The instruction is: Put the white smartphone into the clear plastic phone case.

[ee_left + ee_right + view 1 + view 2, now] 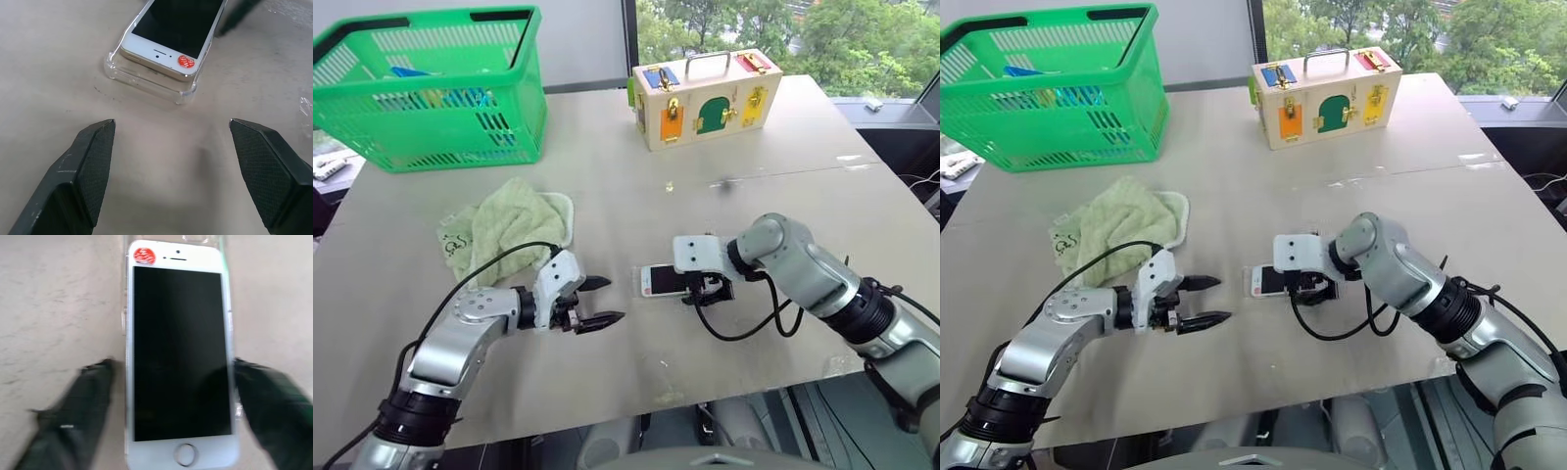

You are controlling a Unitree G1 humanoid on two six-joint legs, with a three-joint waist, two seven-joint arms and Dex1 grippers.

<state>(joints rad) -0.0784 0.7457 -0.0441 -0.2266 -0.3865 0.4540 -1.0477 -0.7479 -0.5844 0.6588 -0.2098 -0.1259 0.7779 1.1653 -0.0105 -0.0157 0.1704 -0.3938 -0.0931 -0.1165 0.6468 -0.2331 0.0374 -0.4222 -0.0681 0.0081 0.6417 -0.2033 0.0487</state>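
Right wrist view: end effector astride white smartphone.

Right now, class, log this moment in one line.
phone: white smartphone lying on clear case | right hand: open, straddling phone | left hand: open, empty

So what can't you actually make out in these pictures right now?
- Phone in the case: the left wrist view cuts off its far end, so full seating is unclear.
- Right gripper: its fingers are blurred in the right wrist view, so contact with the phone is unclear.
- Basket: its mesh wall hides most of the contents in the head views.
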